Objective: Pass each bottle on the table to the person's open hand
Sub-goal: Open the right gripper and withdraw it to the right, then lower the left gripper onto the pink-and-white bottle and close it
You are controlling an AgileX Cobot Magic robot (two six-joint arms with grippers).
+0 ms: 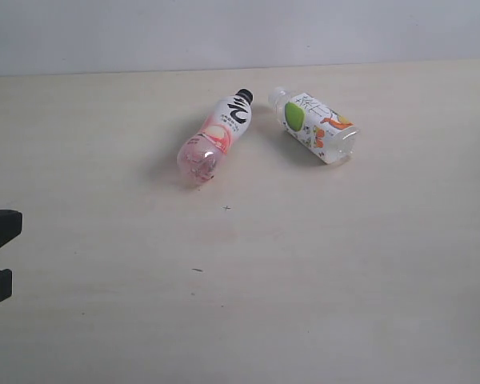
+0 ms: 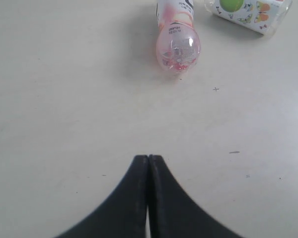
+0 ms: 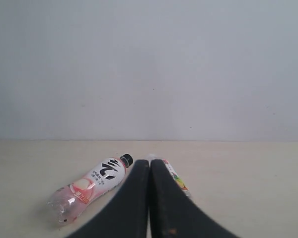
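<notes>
Two bottles lie on their sides on the beige table (image 1: 320, 288), caps close together at the far end. The pink bottle (image 1: 214, 138) has a black cap; the green/orange-labelled bottle (image 1: 318, 126) has a white one. The other two bottles and the person's hand are out of view. My left gripper (image 2: 148, 156) is shut on nothing, well short of the pink bottle (image 2: 178, 45), with the green/orange bottle (image 2: 248, 10) beyond it; black parts of that arm (image 1: 0, 228) show at the left edge. My right gripper (image 3: 149, 161) is shut and empty, facing both bottles and partly hiding the green/orange bottle (image 3: 176, 179) beside the pink bottle (image 3: 89, 191).
A plain pale wall (image 1: 224, 32) rises behind the table's far edge. Tiny dark specks (image 1: 226, 208) mark the surface in front of the bottles.
</notes>
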